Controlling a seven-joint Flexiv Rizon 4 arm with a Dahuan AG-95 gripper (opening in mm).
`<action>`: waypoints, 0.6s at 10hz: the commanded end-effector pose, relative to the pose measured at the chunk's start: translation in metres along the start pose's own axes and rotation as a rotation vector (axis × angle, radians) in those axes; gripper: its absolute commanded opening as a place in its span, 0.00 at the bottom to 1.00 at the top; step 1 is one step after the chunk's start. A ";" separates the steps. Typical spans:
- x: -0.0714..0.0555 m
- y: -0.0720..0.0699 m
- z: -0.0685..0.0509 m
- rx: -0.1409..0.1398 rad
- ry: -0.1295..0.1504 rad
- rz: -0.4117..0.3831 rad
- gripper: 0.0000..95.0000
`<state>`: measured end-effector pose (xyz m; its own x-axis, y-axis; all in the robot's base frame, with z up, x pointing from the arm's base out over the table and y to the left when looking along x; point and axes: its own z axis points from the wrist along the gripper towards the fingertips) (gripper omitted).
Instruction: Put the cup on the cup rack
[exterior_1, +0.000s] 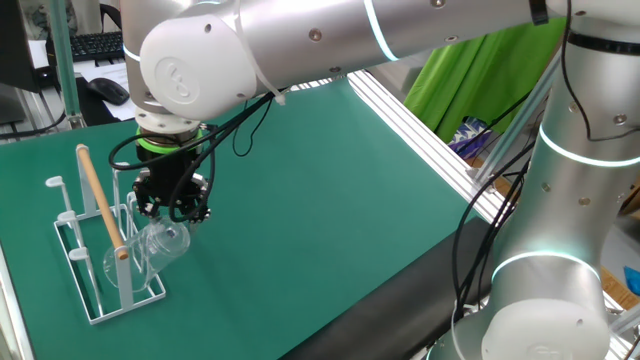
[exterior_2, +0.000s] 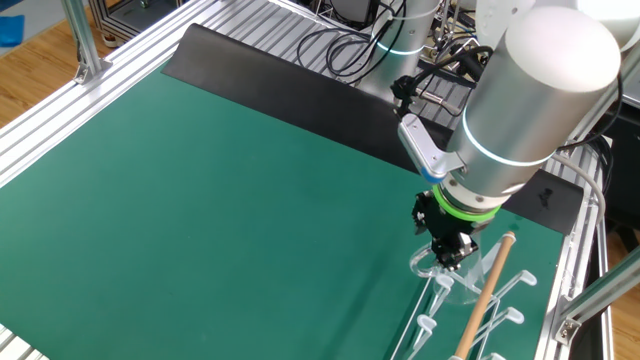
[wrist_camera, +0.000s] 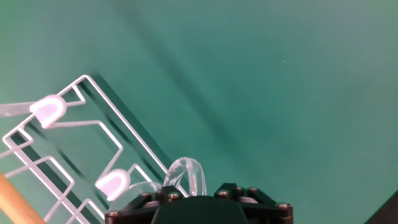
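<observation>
**My gripper**: black, two-fingered, pointing straight down under a green wrist ring, poised over the near corner of the rack. Looped black cables hang around it. Its fingertips are hidden in the hand view, and from the fixed views I cannot tell whether the jaws bear on glass.

**The cup**: clear, colourless glass, tilted on its side directly beneath my gripper, at the corner of the rack closest to the open mat. It appears to sit over one of the pegs, though the glass is too transparent to be certain. In the hand view only a curved edge of it shows, just beside my black gripper housing. In the other fixed view it is a faint rim under my fingers.

**The cup rack**: white wire, rectangular base, flat on the mat. Upright pegs with rounded caps; two caps show in the hand view. Seen also in the other fixed view and the hand view.

**Wooden rod**: light-coloured, running along the top of the rack, just beside my gripper.

**Green mat**: covers the table.

**Aluminium frame**: borders the mat.

**Keyboard**: black, far corner, well apart from the rack.
</observation>
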<state>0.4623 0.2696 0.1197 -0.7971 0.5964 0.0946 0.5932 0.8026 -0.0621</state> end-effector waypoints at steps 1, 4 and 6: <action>0.000 0.000 0.000 0.002 0.003 -0.001 0.60; -0.002 0.001 -0.002 -0.001 0.017 -0.005 0.60; -0.008 0.002 -0.008 -0.006 0.042 0.001 0.80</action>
<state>0.4699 0.2668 0.1271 -0.7912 0.5953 0.1400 0.5937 0.8026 -0.0574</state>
